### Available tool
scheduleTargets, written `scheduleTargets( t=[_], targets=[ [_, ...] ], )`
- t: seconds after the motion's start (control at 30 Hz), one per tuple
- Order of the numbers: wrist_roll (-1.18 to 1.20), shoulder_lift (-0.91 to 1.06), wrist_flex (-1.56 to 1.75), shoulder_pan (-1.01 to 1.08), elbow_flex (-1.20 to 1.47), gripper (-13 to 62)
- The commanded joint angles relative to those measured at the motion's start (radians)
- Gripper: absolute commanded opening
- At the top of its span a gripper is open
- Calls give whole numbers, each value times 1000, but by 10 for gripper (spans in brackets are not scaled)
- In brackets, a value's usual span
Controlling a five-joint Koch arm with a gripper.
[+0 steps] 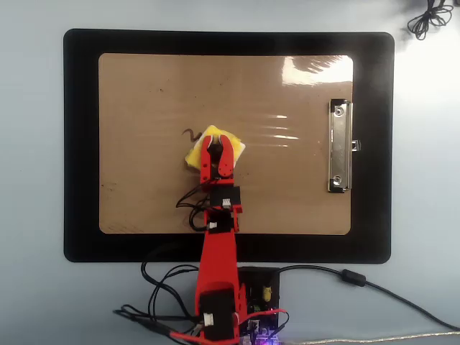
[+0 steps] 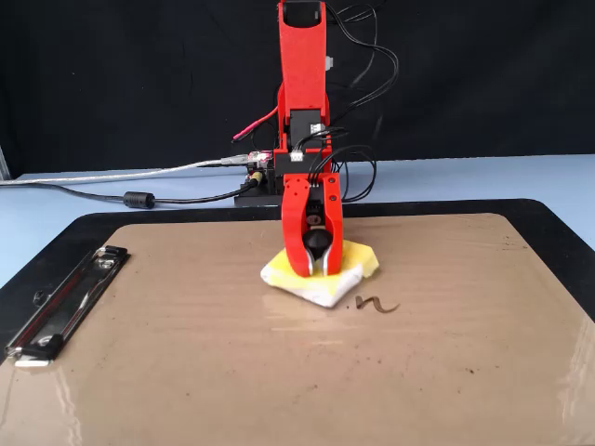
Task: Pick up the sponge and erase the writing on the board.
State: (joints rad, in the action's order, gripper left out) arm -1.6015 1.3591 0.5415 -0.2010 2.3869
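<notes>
Jaws clamping sponge (image 2: 321, 275) knob, gripper (image 2: 317, 265) pressing it flat on board (image 2: 186, 372), beside writing (image 2: 376, 304); lying on brown surface (image 1: 79, 144).

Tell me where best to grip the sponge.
By the black knob at the centre of the sponge, from straight above. The sponge lies flat on the board, and the gripper already closes on the knob that way.
</notes>
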Motion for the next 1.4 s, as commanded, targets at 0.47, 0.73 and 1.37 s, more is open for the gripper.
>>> scheduleTargets(
  t=[0.47,0.73,1.37],
  targets=[
    [-46,35,0,-127,2,-79],
    [-38,-92,-21,-152,-160,-79],
    [-46,-3,-117,-186,-141,-79]
  ],
)
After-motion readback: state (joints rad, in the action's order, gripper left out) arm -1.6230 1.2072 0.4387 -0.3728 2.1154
